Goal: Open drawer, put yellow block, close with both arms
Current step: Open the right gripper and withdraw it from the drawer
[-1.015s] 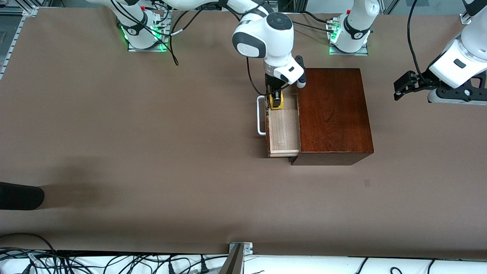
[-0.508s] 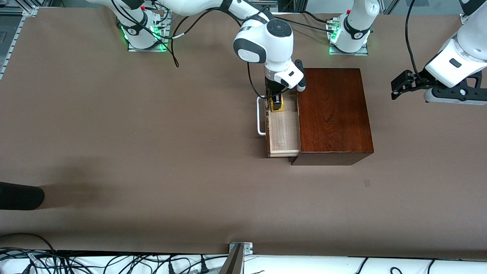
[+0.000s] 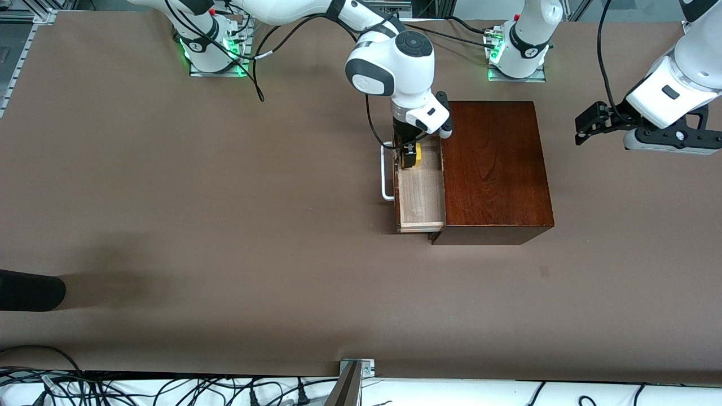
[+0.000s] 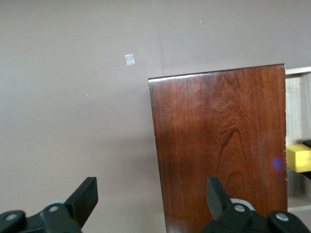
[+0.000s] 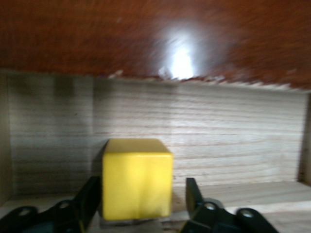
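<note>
Right gripper (image 3: 410, 156) low inside pulled-out pale wood drawer (image 3: 420, 197), fingers parted around small yellow cube (image 5: 137, 178), which seems to sit on drawer floor. Risk: lifting finger snags cube, tips it. Left gripper (image 4: 150, 194) waits spread over table, beside glossy mahogany box (image 3: 496, 169).

Even overhead light is falling on the brown table (image 3: 225, 225), keeping the front view bright and sharp. A broad soft shadow is lying near the edge closest to the camera at the right arm's end. Green base lights are glowing along the farther edge. In the right wrist view a white glare spot is shining on the glossy box (image 5: 182, 63), and the yellow block (image 5: 137, 177) is looking slightly soft.
</note>
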Controlling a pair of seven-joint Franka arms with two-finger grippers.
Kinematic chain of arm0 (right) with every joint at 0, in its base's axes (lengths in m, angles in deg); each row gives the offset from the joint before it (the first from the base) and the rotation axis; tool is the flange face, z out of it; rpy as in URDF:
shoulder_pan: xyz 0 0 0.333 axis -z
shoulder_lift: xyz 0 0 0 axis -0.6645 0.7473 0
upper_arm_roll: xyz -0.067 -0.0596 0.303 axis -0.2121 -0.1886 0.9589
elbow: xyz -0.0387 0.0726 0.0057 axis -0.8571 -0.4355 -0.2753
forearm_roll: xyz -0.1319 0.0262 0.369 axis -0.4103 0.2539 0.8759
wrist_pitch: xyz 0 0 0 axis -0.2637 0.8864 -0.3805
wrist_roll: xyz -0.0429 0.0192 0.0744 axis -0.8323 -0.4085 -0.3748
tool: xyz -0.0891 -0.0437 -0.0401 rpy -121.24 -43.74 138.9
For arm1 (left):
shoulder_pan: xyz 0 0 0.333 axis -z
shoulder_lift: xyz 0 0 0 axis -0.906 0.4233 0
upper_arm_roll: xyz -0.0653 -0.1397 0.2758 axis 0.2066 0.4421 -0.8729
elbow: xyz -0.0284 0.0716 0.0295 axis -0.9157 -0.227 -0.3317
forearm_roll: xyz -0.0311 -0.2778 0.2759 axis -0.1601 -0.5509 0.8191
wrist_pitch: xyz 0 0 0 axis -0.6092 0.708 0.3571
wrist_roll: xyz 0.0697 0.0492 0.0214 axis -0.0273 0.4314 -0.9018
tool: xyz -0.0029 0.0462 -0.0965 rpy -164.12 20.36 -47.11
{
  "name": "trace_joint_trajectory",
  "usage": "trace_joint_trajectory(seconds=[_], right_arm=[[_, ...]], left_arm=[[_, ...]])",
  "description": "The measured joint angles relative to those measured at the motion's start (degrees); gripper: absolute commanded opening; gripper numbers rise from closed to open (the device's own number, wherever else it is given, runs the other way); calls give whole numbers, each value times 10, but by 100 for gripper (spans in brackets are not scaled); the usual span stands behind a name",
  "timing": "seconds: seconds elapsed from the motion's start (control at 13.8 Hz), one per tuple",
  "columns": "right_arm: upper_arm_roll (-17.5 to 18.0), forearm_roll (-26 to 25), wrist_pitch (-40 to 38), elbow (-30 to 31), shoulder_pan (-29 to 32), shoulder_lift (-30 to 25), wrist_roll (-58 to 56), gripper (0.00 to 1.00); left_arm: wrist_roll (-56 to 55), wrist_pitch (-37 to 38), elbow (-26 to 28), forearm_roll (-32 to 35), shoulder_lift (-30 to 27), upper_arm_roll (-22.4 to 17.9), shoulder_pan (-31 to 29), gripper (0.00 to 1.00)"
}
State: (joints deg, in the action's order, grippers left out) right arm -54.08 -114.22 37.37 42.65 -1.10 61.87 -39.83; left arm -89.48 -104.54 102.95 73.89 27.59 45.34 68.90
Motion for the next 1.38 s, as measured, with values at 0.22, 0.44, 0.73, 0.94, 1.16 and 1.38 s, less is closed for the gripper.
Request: trace_joint_trajectory(seconds=[0.22, 0.44, 0.73, 0.94, 1.16, 1.38], right_arm=[[3, 0, -56, -70, -2, -7, 5, 100], [0, 0, -110, -105, 0, -42, 7, 100], [-12, 25, -179, -114, 78, -120, 15, 100], [-23, 131, -190, -114, 210, -168, 11, 100], [-94, 235, -203, -81, 274, -224, 4, 100], [-179, 316, -210, 42, 296, -326, 9, 100]], left_arm=[[26, 26, -2, -5, 0, 9, 0, 100], [125, 34, -3, -9, -1, 21, 1, 100], [297, 76, -3, -47, 4, 21, 2, 100], [350, 148, -4, -98, 18, 27, 30, 100], [351, 173, -12, -154, 54, 45, 106, 100], [355, 130, -73, -156, 144, 49, 186, 100]])
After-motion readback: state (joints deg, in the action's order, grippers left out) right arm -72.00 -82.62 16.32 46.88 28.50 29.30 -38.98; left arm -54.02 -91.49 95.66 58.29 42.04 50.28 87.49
